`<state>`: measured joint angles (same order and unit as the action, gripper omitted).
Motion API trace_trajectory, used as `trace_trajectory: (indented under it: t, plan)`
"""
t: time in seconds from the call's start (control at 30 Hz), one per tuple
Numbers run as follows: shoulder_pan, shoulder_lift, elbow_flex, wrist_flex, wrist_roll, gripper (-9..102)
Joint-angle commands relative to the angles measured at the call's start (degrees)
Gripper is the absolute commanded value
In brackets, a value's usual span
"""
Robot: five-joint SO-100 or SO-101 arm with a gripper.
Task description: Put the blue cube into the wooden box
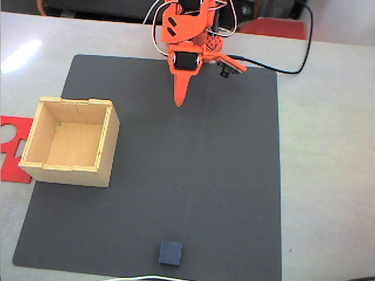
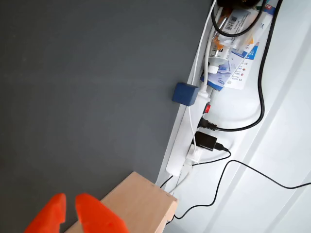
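Red cut-out sheet (image 1: pixel 13 146): lies flat at the far left of the fixed view, partly under the box's left side.
Wooden box (image 1: pixel 44 170): stands open-topped and empty on the left part of the dark mat (image 1: pixel 222 175); in the wrist view one corner of it (image 2: pixel 141 201) shows at the bottom edge.
Gripper (image 1: pixel 181 100): hangs over the top middle of the mat in the fixed view, pointing down the picture, holding nothing; in the wrist view its orange fingertips (image 2: pixel 70 213) show a narrow gap, so the jaws look nearly closed.
Blue cube (image 1: pixel 170 253): sits alone near the mat's bottom edge, well apart from both gripper and box; in the wrist view it (image 2: pixel 185 93) lies right at the mat's border, just beside a white power strip (image 2: pixel 182 145) and cables (image 2: pixel 233 126).
Stage, as I judge it: the reach has not begun.
Risk one: jaws this narrow would push the cube off the mat instead of straddling it.
Risk two: a long reach near the cables could snag a finger.
Risk three: a low carry could clip the box's wall.
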<state>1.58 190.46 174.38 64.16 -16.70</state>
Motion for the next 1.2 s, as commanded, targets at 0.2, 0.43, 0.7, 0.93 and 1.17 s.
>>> trace_trajectory:
  t: [0.2,0.43,0.7,0.93,1.17]
  plan:
    - [-0.6,0.9,0.2,-3.6,15.9,0]
    - [-0.6,0.9,0.2,-3.7,15.9,0]
    - [-1.4,-7.0,-1.1,-12.5,10.7,0]
    - [1.2,-52.5,-31.6,-21.4,7.6,2]
    - [3.3,-74.2,-59.2,-17.9,1.5,18]
